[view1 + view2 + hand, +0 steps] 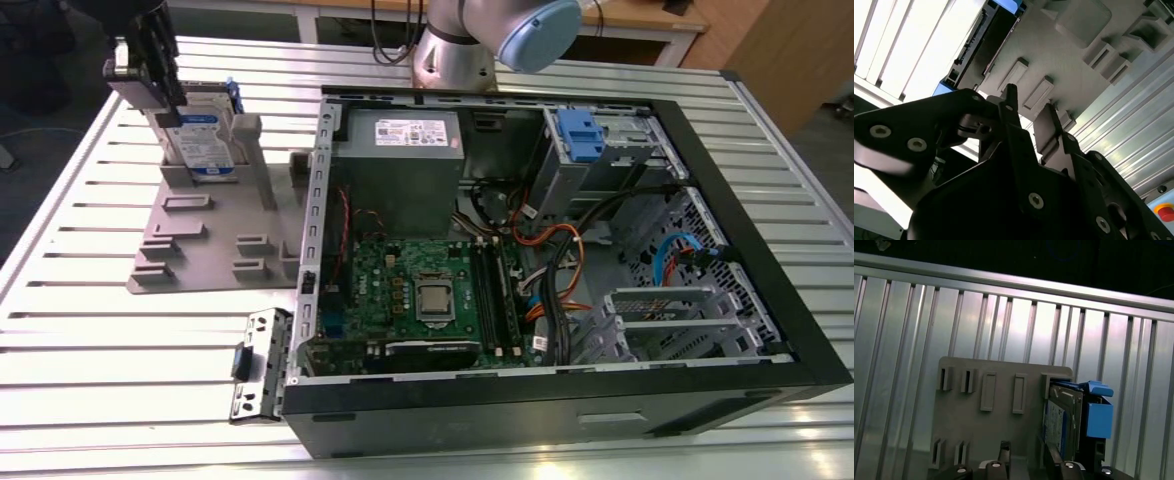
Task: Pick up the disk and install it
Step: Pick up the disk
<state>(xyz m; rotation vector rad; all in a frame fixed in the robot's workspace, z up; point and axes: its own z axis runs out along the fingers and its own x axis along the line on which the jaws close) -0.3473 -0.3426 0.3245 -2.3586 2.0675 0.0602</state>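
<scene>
One arm, one gripper.

Exterior view: the gripper (167, 105) hangs at the far corner on the exterior view's left, directly above the disk (203, 135). The disk stands on edge in a slot of the grey holder (200, 235) on the slatted table (80, 340). A blue caddy frames it and the label faces the camera. The fingers reach down to the disk's top edge; I can't judge contact from here. The open PC case (534, 410) sits to the exterior view's right of the holder, apart from the disk. Inside it are the power supply (400, 140) at the back, the motherboard (414, 290) on the floor and a blue-fronted drive bay (578, 130) in the far corner. A loose metal bracket (263, 365) lies on the table by the case's near corner. The arm base (454, 50) stands behind the case.

Second wrist view: the gripper (1031, 100) has its fingers spread. The holder (1064, 55) shows through the gap, with nothing between them. The disk (999, 35) sits off to one side, dark face and blue caddy corners showing, not clamped. Table (1134, 145) slats lie beyond.

First wrist view: same spread, with the gripper (1024, 447) tips over the holder (979, 440). The disk (1061, 422) is upright in the end slot, just beside one fingertip; I can't tell if they touch. Table (904, 330) slats run past the holder.
</scene>
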